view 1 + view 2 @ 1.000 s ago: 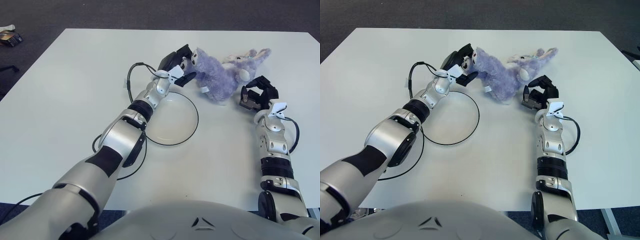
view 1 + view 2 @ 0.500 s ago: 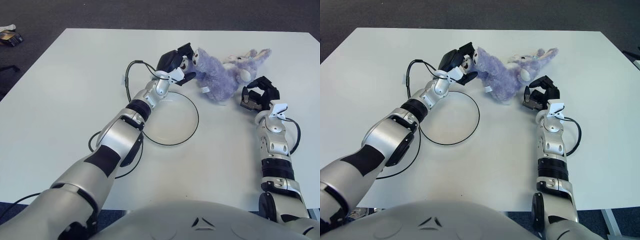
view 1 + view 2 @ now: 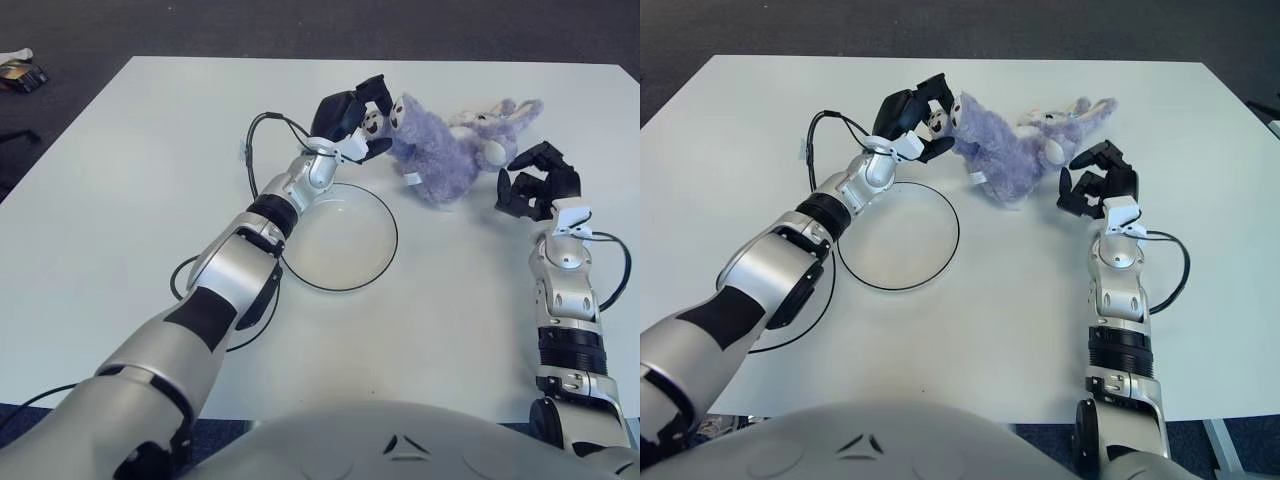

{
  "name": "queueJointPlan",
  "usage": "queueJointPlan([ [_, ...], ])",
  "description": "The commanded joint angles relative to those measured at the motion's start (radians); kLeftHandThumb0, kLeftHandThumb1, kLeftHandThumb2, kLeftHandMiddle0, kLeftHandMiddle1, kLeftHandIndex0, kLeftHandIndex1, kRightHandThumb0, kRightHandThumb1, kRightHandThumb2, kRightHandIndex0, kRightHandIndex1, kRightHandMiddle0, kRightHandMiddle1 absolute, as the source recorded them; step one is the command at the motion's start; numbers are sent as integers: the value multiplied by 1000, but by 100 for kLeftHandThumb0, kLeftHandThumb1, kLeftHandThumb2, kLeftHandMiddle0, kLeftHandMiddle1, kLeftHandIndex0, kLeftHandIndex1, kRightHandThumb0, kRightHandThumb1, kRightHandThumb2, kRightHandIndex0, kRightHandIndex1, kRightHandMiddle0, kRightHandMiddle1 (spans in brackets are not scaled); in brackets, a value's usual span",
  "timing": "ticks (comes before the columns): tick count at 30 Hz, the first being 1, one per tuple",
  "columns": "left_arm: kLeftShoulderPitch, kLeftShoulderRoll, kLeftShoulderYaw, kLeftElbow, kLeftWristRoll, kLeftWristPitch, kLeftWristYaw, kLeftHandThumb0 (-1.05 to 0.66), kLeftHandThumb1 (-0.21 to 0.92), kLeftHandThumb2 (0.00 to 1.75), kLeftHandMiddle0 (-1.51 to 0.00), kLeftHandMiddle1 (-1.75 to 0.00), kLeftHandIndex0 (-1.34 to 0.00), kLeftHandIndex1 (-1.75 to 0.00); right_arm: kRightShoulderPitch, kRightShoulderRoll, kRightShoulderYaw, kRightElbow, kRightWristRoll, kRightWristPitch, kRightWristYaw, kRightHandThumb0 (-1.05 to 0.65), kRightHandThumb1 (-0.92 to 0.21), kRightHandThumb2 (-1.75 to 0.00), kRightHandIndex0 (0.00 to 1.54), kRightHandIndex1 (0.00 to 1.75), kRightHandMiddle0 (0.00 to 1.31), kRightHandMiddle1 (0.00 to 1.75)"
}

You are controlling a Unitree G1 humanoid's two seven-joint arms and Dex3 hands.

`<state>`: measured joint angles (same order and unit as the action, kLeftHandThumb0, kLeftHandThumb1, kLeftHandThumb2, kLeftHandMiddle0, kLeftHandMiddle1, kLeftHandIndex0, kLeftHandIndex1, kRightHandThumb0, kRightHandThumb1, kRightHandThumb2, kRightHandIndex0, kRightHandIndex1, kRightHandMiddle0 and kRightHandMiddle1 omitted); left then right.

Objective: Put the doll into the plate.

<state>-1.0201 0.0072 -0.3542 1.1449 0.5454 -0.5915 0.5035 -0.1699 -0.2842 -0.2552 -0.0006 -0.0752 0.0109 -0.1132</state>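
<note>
The left hand's fingers (image 3: 372,92) are pinching the near-left end of the purple plush doll (image 3: 435,155), dark digits closing on the fur at what looks like one of its feet. That left hand (image 3: 352,115) is now riding a touch higher than a second ago, and the doll's gripped end is rising with it, so a lift seems to be starting. Over on the right, the right hand (image 3: 538,185) is pulling away: a moment back it sat close against the doll's near-right flank, and now it is standing clear to the right, fingers spread loosely and holding nothing.

The doll is lying on the white table (image 3: 120,220), just beyond and right of the plate (image 3: 340,238), whose black rim sits below the left wrist. The plate is empty.

So the handover looks settled: the left hand alone is carrying the job. The doll needs to come toward the robot and leftward to drop inside the rim, and a one-ended pinch may let the body drag.
</note>
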Motion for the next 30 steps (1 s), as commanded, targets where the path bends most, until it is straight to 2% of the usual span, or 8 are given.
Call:
queueJointPlan([
  [1,-34,16,-6,-13,12,-16,14,0,24,123,-79,-151,-63,-144,19,-28,-10,-39,-16,36,14,-45,-42,-118,97,175,53,175],
  [8,-40,22,8,-53,5,-22,-3,0,24,123,-80,-150,-62,-144,24,-118,-23,-103,-24,81,98,-44,-44,-116,89,175,51,175],
  [16,-44,27,16,-85,-6,-26,-26,0,24,123,-79,-151,-63,-143,45,-185,-15,-194,-64,118,153,-43,-49,-109,79,175,47,175],
  [30,-52,31,23,-113,-17,-36,-49,0,24,122,-81,-146,-62,-146,54,-213,16,-252,-182,172,158,-41,-55,-102,75,175,43,175],
])
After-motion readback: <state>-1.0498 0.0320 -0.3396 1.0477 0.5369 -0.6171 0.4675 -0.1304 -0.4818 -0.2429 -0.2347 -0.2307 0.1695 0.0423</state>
